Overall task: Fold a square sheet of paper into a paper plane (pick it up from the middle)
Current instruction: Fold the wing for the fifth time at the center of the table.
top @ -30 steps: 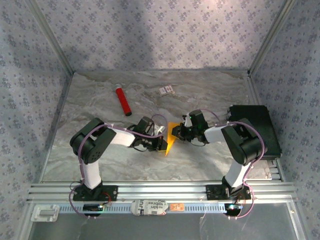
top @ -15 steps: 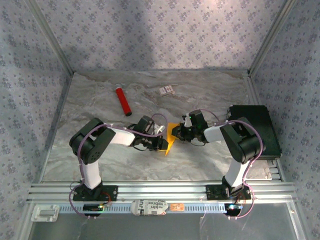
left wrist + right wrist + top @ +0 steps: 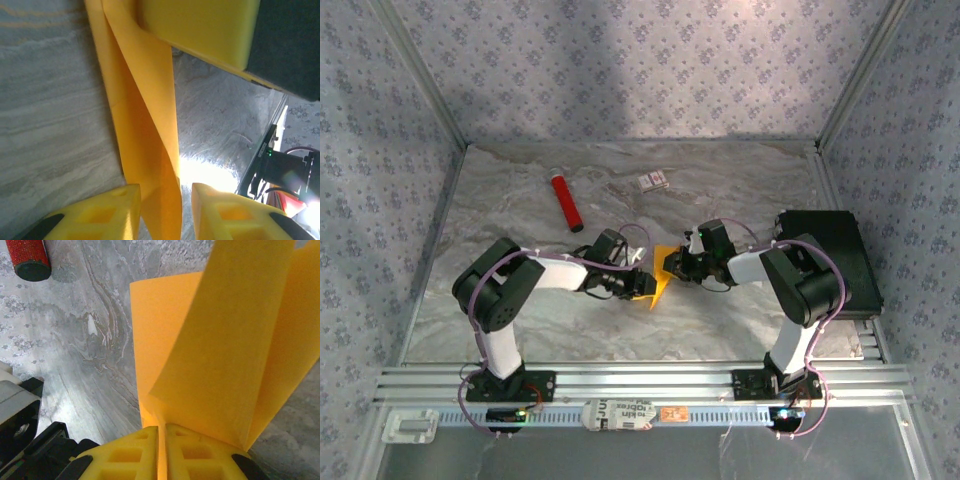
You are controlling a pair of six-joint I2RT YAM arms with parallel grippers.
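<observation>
Right pincer [image 3: 161,434] clamps one paper plane [image 3: 220,340]; left pincer [image 3: 165,200] parted around it

I have the folded paper [image 3: 660,273] mid-surface [image 3: 520,330], between the left tool [image 3: 639,285] and the right tool [image 3: 678,266]. The tube [image 3: 566,203] lies behind, to the left, with the card [image 3: 654,181] farther back and the box [image 3: 832,255] at the right edge.

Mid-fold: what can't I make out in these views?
- Top view: paper too small; its folds hidden between left gripper and right gripper.
- Left wrist view: paper's ends cut off by top and bottom edges; glare washes out the table beyond.
- Right wrist view: paper's far end cut off by top edge, as is the red tube.
</observation>
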